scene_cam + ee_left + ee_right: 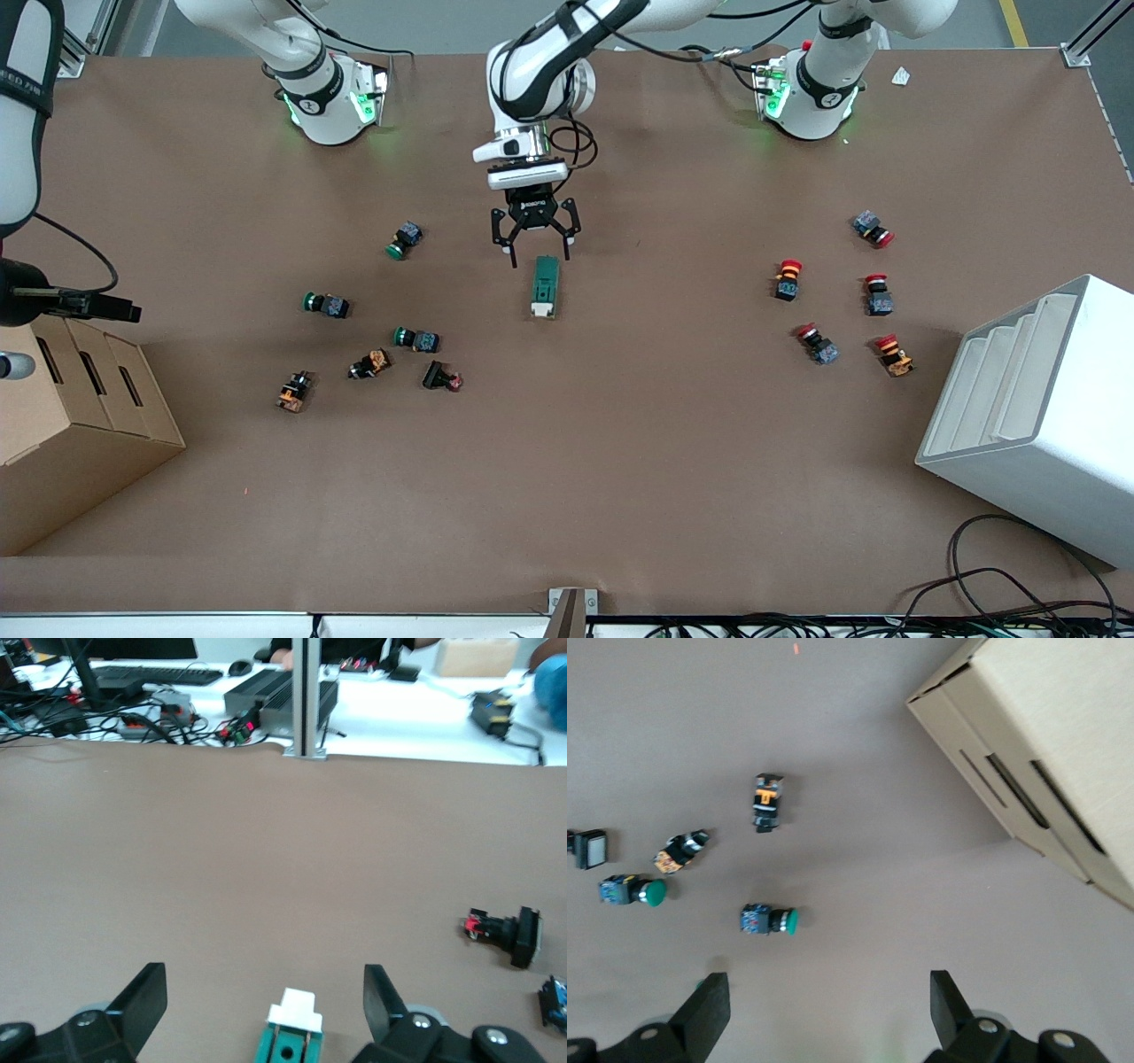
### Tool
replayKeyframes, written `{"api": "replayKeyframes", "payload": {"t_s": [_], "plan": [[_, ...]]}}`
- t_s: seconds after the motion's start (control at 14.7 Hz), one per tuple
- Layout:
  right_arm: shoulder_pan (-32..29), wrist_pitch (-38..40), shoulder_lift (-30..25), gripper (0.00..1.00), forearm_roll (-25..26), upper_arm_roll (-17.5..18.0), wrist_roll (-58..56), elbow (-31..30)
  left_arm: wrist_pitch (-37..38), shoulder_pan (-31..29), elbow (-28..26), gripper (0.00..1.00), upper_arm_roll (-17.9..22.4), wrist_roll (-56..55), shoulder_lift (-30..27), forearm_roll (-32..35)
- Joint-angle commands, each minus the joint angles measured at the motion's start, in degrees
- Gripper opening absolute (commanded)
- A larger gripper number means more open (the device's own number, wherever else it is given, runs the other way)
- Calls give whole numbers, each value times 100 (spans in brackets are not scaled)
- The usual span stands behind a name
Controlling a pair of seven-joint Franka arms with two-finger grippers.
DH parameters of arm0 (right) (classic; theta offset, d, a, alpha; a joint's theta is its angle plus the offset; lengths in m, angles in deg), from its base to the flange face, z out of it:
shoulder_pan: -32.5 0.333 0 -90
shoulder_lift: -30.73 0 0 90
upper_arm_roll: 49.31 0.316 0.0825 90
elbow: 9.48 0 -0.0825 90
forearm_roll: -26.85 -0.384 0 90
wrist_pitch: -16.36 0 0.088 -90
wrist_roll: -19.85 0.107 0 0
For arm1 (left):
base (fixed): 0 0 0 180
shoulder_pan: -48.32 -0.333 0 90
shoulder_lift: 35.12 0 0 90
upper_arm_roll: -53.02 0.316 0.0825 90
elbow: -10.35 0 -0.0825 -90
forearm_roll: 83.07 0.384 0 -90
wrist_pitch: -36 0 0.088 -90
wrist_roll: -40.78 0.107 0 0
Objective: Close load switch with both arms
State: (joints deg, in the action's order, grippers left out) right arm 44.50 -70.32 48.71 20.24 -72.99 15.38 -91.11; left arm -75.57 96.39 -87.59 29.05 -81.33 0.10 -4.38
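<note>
The load switch (pixel 545 286), a dark green block with a white lever end, lies in the middle of the table. My left gripper (pixel 539 252) hangs open behind its green end, well above the table, fingers on either side. In the left wrist view the switch (pixel 291 1036) shows between the open fingers (pixel 146 992) of the left gripper (pixel 264 992), white end pointing away. My right gripper (pixel 120 310) is up at the right arm's end of the table, over the cardboard box's edge. In the right wrist view it (pixel 827 992) is open and empty over the table, with several buttons and the cardboard box in view.
Green-capped buttons (pixel 405 239) (pixel 325 304) (pixel 416 338) and orange-bodied ones (pixel 370 363) lie toward the right arm's end. Several red-capped buttons (pixel 788 279) lie toward the left arm's end. A cardboard box (pixel 80 416) and a white bin (pixel 1036 416) flank the table.
</note>
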Motion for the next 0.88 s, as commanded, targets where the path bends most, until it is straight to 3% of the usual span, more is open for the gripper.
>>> {"api": "replayKeyframes", "payload": {"t_s": [0.0,0.14,0.54,0.82], "plan": [[-635,151,-321,100,248,959,385,-108,-101,-350,231,100,-29,1211,-392,-949],[-812,134,-496,100,319,1286,412,-309,-162,-719,258,100,-38,2125,-717,-1477],[-1015,151,-945,100,354,1586,430,-644,-67,-2036,442,100,-20,4595,-1868,-3910],[-1217,125,-1349,100,380,1805,430,-960,285,-2986,469,100,-29,5923,-2318,-4809]]}}
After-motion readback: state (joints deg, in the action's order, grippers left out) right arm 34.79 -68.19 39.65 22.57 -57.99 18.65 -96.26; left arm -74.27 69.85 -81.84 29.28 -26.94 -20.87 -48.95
